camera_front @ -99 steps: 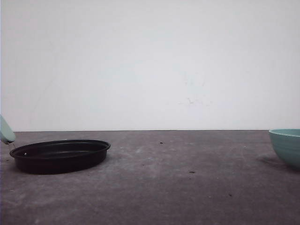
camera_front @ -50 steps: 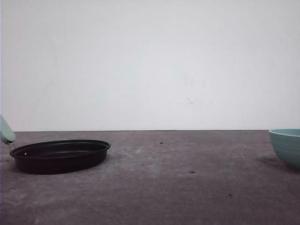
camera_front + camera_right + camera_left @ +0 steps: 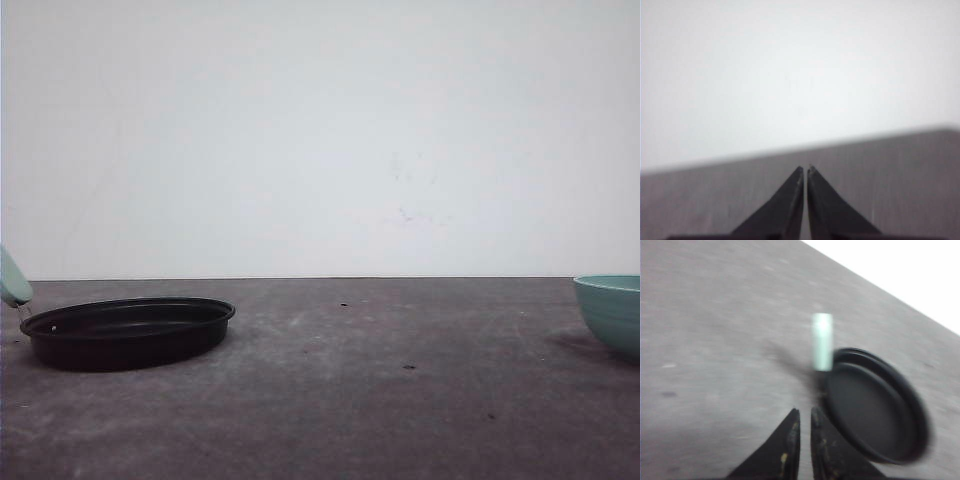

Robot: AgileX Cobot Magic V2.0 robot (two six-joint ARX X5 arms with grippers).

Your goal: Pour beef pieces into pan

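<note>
- Pan (image 3: 128, 331) sits left on the tabletop (image 3: 380, 400); bowl (image 3: 610, 312) far right.
- Left gripper (image 3: 801, 415) nearly closed, empty, near the pan.
- Right gripper (image 3: 805, 171) closed, empty.

Plain white wall (image 3: 320, 130) behind, dark grey scuffed tabletop (image 3: 400, 400) with small specks, even diffuse light

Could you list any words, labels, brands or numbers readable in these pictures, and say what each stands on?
None: no text, label, brand, number or sign can be read.
The pan and its handle are plain.
The bowl shows no print.
The table has just small dark specks, the wall faint marks, not writing.
The left gripper and right gripper carry no marking.
</note>
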